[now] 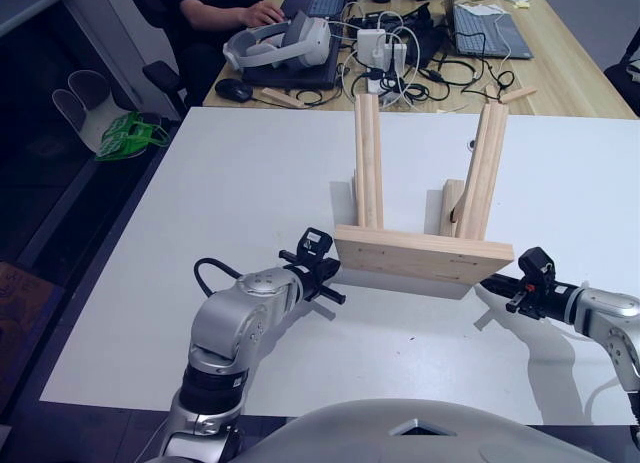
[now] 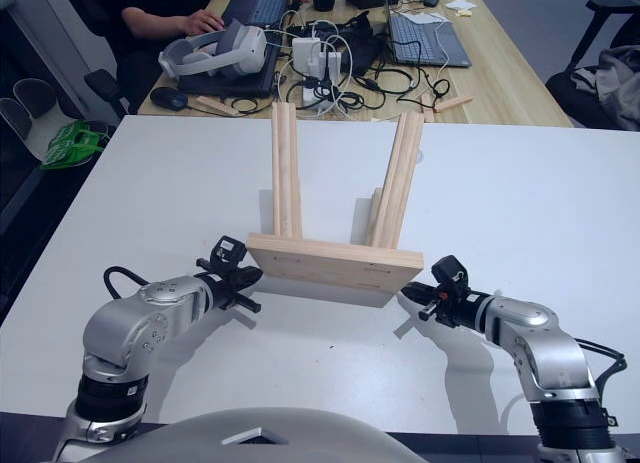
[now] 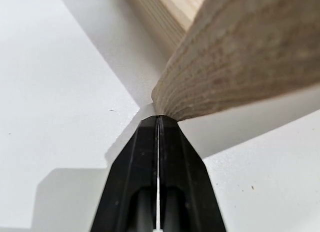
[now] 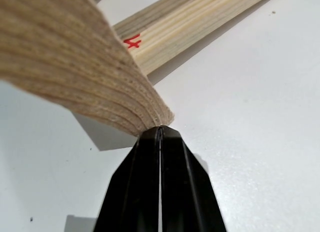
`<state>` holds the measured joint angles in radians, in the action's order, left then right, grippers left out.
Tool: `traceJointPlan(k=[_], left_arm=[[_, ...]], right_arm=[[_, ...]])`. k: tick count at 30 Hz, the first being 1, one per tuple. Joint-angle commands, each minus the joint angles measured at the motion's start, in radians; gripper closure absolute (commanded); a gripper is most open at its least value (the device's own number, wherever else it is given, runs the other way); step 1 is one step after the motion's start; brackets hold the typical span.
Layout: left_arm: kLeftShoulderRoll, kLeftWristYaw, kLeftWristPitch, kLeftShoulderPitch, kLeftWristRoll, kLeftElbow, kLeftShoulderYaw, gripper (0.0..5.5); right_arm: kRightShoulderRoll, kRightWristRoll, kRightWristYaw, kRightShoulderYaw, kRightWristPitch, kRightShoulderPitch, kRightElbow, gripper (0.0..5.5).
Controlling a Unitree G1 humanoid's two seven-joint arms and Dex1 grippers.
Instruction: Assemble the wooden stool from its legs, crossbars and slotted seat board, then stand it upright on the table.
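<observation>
The wooden stool lies with its seat board (image 1: 420,255) on edge nearest me. Its legs (image 1: 367,158) (image 1: 485,168) point away over the white table (image 1: 230,183), with an open gap between them. My left gripper (image 1: 335,271) is shut, its tips pressed against the board's left corner (image 3: 200,76). At the board's right corner (image 4: 90,76), my right gripper (image 1: 488,281) is shut and its tips (image 4: 161,128) touch the wood. The board casts a shadow beneath it and seems slightly raised. A leg with a red mark (image 4: 200,26) lies behind.
Beyond the table's far edge stands a wooden desk (image 1: 560,83) with laptops, a white headset (image 1: 280,41), cables and a person's hand on a keyboard. Loose wood strips (image 1: 285,97) lie near that edge. A green bag (image 1: 130,135) hangs off to the left.
</observation>
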<state>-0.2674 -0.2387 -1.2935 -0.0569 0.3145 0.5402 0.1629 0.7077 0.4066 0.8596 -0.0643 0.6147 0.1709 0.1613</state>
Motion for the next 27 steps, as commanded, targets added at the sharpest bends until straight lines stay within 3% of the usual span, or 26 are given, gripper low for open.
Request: traceJointPlan(k=[1, 27], left_arm=[[0.011, -0.028, -0.007, 0.009, 0.038, 0.014, 0.004, 5.46], [0.054, -0.110, 0.028, 0.008, 0.132, -0.004, -0.063, 5.46]], right_arm=[[-0.004, 0.023, 0.021, -0.002, 0.004, -0.006, 0.004, 5.50], [-0.051, 0.133, 0.043, -0.047, 0.080, -0.014, 0.065, 5.50]])
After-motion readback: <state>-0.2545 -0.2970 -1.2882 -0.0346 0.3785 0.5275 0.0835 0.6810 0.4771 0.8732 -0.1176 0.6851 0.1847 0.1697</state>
